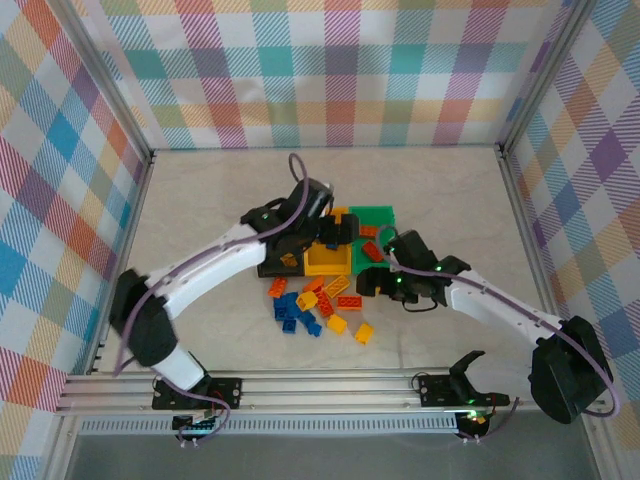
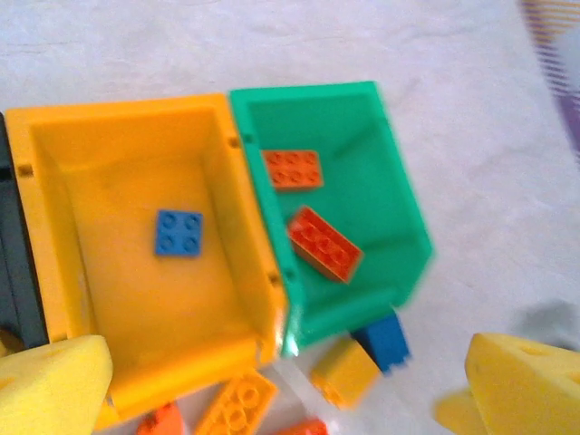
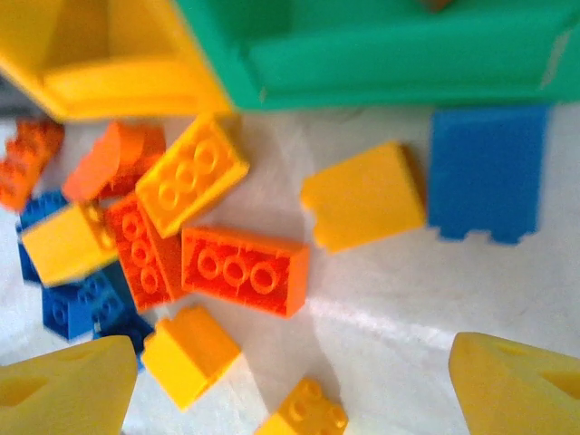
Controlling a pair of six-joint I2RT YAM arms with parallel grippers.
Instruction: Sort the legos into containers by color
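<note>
Loose legos (image 1: 318, 305) lie piled nearest the arm bases. The right gripper (image 3: 290, 390) hangs over them, fingers spread wide, holding nothing. Beyond stand the black bin (image 2: 20, 272), yellow bin (image 2: 118, 299) and green bin (image 2: 381, 181), side by side from left to right. The yellow bin contains one blue brick (image 2: 178, 233); the green bin contains two orange-red bricks (image 2: 292, 169). The left gripper (image 2: 288, 390) hangs above these bins, fully spread and empty.

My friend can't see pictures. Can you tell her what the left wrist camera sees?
A yellow bin holds one blue brick, and the green bin touching its side holds two orange-red bricks. Below them, loose bricks lie on the white table, between the left gripper's open yellow fingertips.
</note>
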